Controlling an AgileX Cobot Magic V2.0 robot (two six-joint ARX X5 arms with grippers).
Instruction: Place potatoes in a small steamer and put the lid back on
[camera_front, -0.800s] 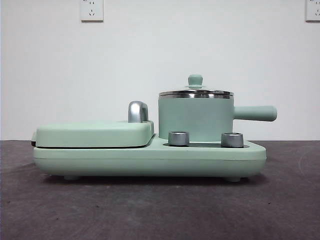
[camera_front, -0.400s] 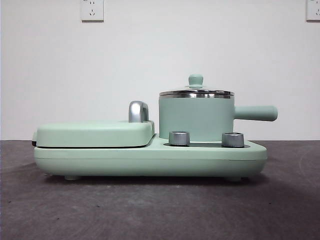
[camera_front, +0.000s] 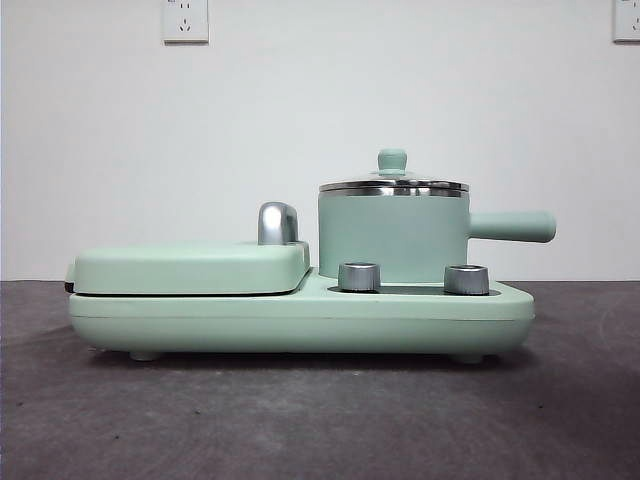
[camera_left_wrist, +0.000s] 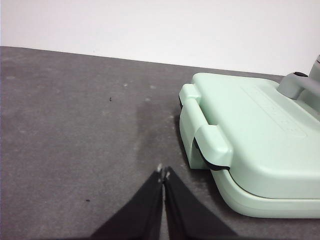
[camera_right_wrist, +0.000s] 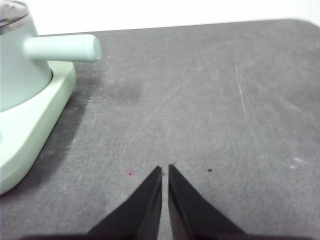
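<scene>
The small steamer (camera_front: 392, 238), a mint-green pot with a steel rim and a straight side handle (camera_front: 512, 227), stands on the right side of a mint-green base (camera_front: 300, 318). The glass lid (camera_front: 393, 185) with its mint-green knob sits on the pot. The pot and handle also show in the right wrist view (camera_right_wrist: 20, 60). No potato is in view. My left gripper (camera_left_wrist: 163, 175) is shut and empty above the table beside the griddle. My right gripper (camera_right_wrist: 165, 171) is shut and empty above the table, away from the pot's handle. Neither arm shows in the front view.
A flat mint-green hinged griddle (camera_front: 190, 268) with a chrome handle (camera_front: 277, 222) lies on the base's left half; it also shows in the left wrist view (camera_left_wrist: 250, 145). Two steel dials (camera_front: 359, 277) sit on the base's front. The table (camera_front: 300, 420) is dark grey.
</scene>
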